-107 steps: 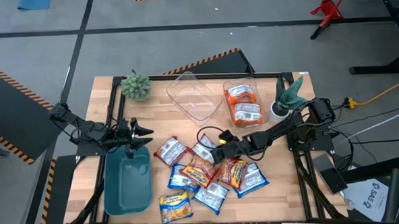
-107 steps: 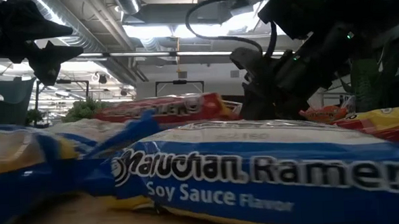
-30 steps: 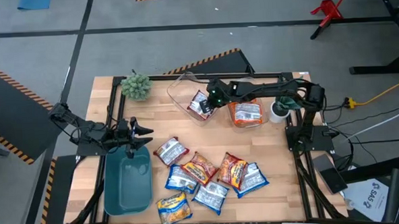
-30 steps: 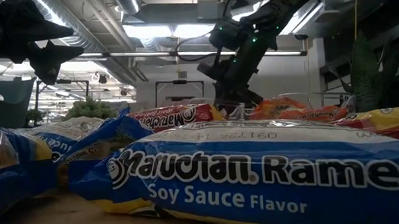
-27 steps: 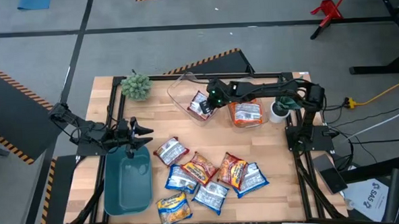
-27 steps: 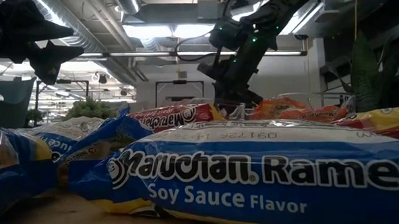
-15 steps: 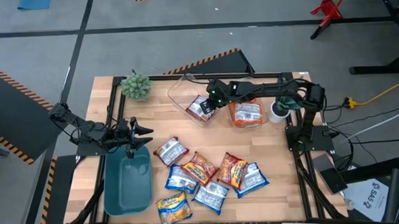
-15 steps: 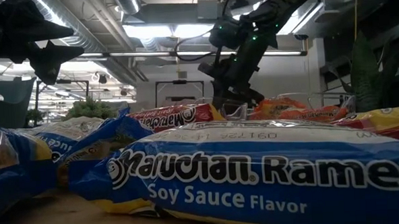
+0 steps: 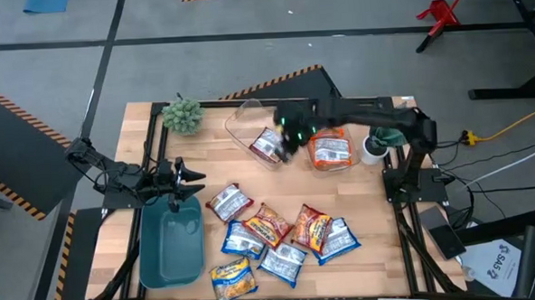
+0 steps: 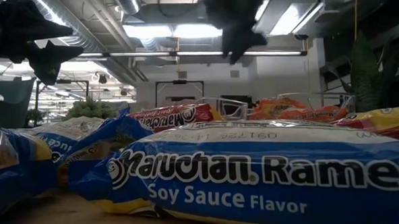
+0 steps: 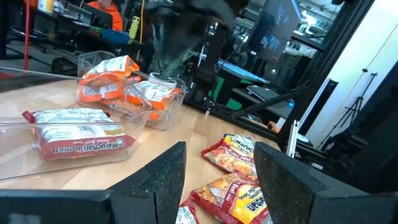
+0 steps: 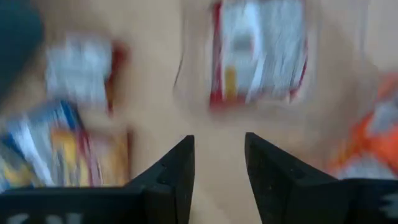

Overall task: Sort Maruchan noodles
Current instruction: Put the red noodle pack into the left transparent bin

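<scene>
Right gripper (image 9: 285,136) positioned above clear bin (image 9: 248,117), fingers parted, gripping nothing. Red-brown noodle packet (image 9: 265,145) lay inside that bin. Left gripper (image 9: 195,182) waited over teal tray (image 9: 171,254), fingers wide.

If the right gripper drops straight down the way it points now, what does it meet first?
Likely the red-brown ramen packet lying in the clear plastic bin; the right gripper, open and empty, hangs above it. Depth is unclear.

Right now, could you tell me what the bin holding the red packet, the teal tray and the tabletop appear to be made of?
Clear bin: likely glossy transparent plastic; the table shows through.
Teal tray: opaque, smooth, probably molded plastic.
Tabletop: light wood, grain and plank lines visible.
</scene>
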You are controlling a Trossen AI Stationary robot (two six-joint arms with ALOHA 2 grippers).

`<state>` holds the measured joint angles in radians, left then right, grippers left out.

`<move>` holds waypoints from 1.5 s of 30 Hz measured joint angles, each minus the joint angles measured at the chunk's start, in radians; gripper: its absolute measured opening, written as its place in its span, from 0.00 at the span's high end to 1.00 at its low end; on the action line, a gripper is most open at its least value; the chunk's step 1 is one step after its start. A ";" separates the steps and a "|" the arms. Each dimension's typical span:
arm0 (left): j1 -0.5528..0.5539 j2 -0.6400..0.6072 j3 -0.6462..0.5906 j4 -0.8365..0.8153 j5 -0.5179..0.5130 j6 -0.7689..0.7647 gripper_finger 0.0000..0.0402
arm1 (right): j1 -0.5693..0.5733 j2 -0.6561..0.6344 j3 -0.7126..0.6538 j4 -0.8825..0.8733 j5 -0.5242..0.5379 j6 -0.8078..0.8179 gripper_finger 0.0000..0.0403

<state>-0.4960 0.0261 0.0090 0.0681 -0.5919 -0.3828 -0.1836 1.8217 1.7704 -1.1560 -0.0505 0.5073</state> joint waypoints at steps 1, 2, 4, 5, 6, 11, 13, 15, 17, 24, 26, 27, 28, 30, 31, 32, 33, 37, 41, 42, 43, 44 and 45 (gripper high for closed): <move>0.000 0.000 0.000 0.000 0.000 0.000 0.54 | 0.041 -0.001 0.009 -0.053 0.036 -0.001 0.69; 0.000 0.000 0.000 0.000 0.000 0.000 0.54 | 0.085 -0.003 0.010 -0.102 0.069 0.000 0.69; 0.000 0.000 0.000 0.000 0.000 0.000 0.54 | 0.182 -0.006 -0.003 -0.183 0.134 0.022 0.69; 0.000 0.000 0.000 0.000 0.000 0.000 0.54 | 0.235 -0.008 -0.017 -0.208 0.167 0.049 0.69; 0.000 0.000 0.000 0.000 0.000 -0.001 0.54 | 0.288 -0.008 -0.035 -0.230 0.202 0.083 0.69; 0.000 0.000 0.000 0.000 0.000 -0.007 0.54 | 0.532 -0.008 -0.179 -0.256 0.304 0.356 0.68; 0.000 0.000 0.000 0.000 -0.001 -0.007 0.54 | 0.588 -0.007 -0.252 -0.259 0.309 0.476 0.65; 0.000 0.000 0.000 0.000 -0.001 -0.007 0.54 | 0.618 -0.007 -0.330 -0.250 0.295 0.581 0.60; 0.000 0.000 0.000 0.000 -0.003 -0.007 0.54 | 0.633 -0.007 -0.398 -0.206 0.284 0.664 0.53; 0.000 0.000 0.000 0.000 -0.006 -0.009 0.54 | 0.626 -0.009 -0.592 0.104 0.161 0.770 0.28; 0.000 0.000 0.000 0.000 -0.009 -0.009 0.54 | 0.626 -0.025 -0.620 0.167 0.149 0.792 0.24; 0.000 0.000 0.000 0.000 -0.009 -0.008 0.54 | 0.627 -0.035 -0.630 0.197 0.151 0.806 0.23; 0.000 0.000 0.000 0.000 -0.011 -0.008 0.54 | 0.628 -0.046 -0.636 0.206 0.157 0.819 0.22; 0.000 0.000 0.000 0.000 -0.019 -0.008 0.54 | 0.629 -0.077 -0.641 0.182 0.165 0.838 0.21; 0.000 0.000 0.000 0.000 -0.020 -0.008 0.54 | 0.629 -0.096 -0.642 0.178 0.172 0.848 0.21; 0.000 0.000 0.000 0.000 -0.022 -0.008 0.54 | 0.629 -0.118 -0.642 0.183 0.187 0.854 0.21; 0.000 0.000 0.000 0.000 -0.023 -0.008 0.54 | 0.629 -0.148 -0.642 0.188 0.198 0.861 0.21; 0.000 0.000 0.000 0.000 -0.024 -0.008 0.54 | 0.629 -0.246 -0.640 0.187 0.278 0.895 0.21; 0.000 0.000 0.000 0.000 -0.027 -0.008 0.54 | 0.628 -0.269 -0.662 0.266 0.291 0.907 0.21; 0.000 0.000 0.000 0.000 -0.027 -0.008 0.54 | 0.628 -0.268 -0.685 0.325 0.277 0.907 0.21; 0.000 0.000 0.000 0.000 -0.027 -0.008 0.54 | 0.628 -0.267 -0.714 0.387 0.259 0.907 0.21; 0.000 0.000 0.000 0.000 -0.027 -0.008 0.54 | 0.628 -0.267 -0.750 0.461 0.242 0.908 0.21; 0.000 0.000 0.000 0.000 -0.026 -0.008 0.54 | 0.629 -0.266 -0.785 0.530 0.232 0.916 0.21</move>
<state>-0.4960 0.0265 0.0090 0.0681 -0.6183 -0.3912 0.4450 1.5554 0.9851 -0.6257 0.1814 1.4235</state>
